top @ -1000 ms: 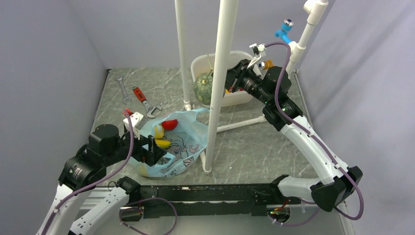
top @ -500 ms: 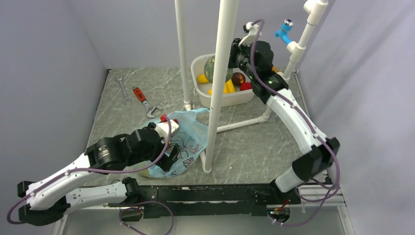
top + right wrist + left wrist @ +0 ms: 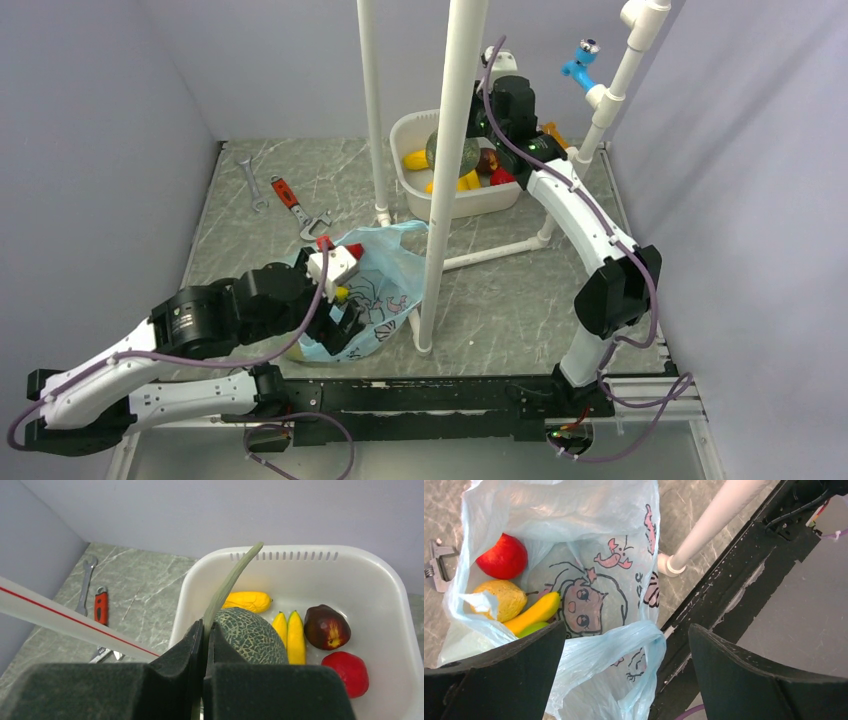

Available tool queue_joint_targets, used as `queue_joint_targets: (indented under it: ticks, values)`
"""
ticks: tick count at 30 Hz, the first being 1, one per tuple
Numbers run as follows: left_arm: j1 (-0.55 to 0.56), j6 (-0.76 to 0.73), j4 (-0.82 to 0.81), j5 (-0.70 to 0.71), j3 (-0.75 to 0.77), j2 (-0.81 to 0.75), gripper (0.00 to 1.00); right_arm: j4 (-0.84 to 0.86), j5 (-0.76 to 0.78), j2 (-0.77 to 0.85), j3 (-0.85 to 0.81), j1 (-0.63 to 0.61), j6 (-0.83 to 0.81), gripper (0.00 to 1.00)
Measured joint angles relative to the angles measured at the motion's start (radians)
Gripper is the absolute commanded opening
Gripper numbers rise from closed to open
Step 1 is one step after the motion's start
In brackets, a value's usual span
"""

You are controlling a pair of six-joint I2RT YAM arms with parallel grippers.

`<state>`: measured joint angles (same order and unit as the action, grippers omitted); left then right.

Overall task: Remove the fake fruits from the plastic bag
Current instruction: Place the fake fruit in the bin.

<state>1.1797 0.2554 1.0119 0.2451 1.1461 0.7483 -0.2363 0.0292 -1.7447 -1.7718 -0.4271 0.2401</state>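
My left end effector (image 3: 624, 645) is released, fingers spread wide, just above the open bag (image 3: 574, 510). Inside the bag, a red fruit (image 3: 502, 556), a lemon (image 3: 499, 599) and a banana (image 3: 534, 612) lie ahead of its left finger. My right end effector (image 3: 204, 627) is clenched on the stem (image 3: 227, 585) of a green melon (image 3: 250, 635), which sits just beyond the fingertips over the tub (image 3: 370, 575), with more fruits (image 3: 327, 627) farther ahead in it.

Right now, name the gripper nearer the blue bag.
Left. The left gripper hangs open over the bag; right gripper is far off above the white tub, gripping the melon's stem.
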Motion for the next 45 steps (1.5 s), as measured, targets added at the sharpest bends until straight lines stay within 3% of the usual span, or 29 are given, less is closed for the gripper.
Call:
queue_joint_targets:
  ticks: [7,10,14,20,21,24,25,28,31,33,37,40,45]
  values:
    - [0.042,-0.027,0.008,-0.025,0.003,0.121,0.99,0.000,-0.053,-0.026,-0.039,0.056,0.014,0.00]
    - [0.071,-0.033,0.039,0.018,-0.017,0.164,0.94,-0.001,-0.068,-0.071,-0.100,0.072,0.016,0.00]
    - [0.087,-0.011,0.102,0.144,-0.023,0.187,0.63,-0.003,-0.087,-0.109,-0.137,0.087,0.024,0.00]
    - [0.088,0.092,0.154,0.296,-0.025,0.142,0.36,-0.010,-0.094,-0.200,-0.228,0.093,0.025,0.02]
    - [0.088,0.115,0.140,0.303,-0.033,0.102,0.35,-0.014,-0.095,-0.227,-0.256,0.093,0.025,0.14]
    - [0.089,0.182,0.100,0.299,-0.074,-0.026,0.28,-0.048,-0.094,-0.309,-0.346,0.093,0.017,0.61]
    - [0.090,0.203,0.093,0.296,-0.087,-0.063,0.25,-0.060,-0.093,-0.335,-0.376,0.093,0.017,0.71]
    - [0.090,0.251,0.073,0.272,-0.132,-0.121,0.14,-0.116,-0.090,-0.390,-0.436,0.095,0.007,0.81]
    - [0.090,0.284,0.061,0.242,-0.176,-0.117,0.07,-0.176,-0.098,-0.392,-0.432,0.095,0.006,0.82]
    - [0.090,0.292,0.055,0.222,-0.198,-0.111,0.01,-0.176,-0.114,-0.352,-0.360,0.095,0.015,0.82]
    - [0.090,0.299,0.020,0.188,-0.230,-0.110,0.00,-0.165,-0.178,-0.134,-0.011,0.094,0.049,0.78]
    - [0.090,0.299,-0.018,0.163,-0.259,-0.110,0.00,-0.106,-0.291,0.110,0.288,0.087,0.101,0.76]
    - [0.090,0.299,-0.051,0.140,-0.304,-0.116,0.00,0.070,-0.514,0.468,0.610,0.043,0.177,0.72]
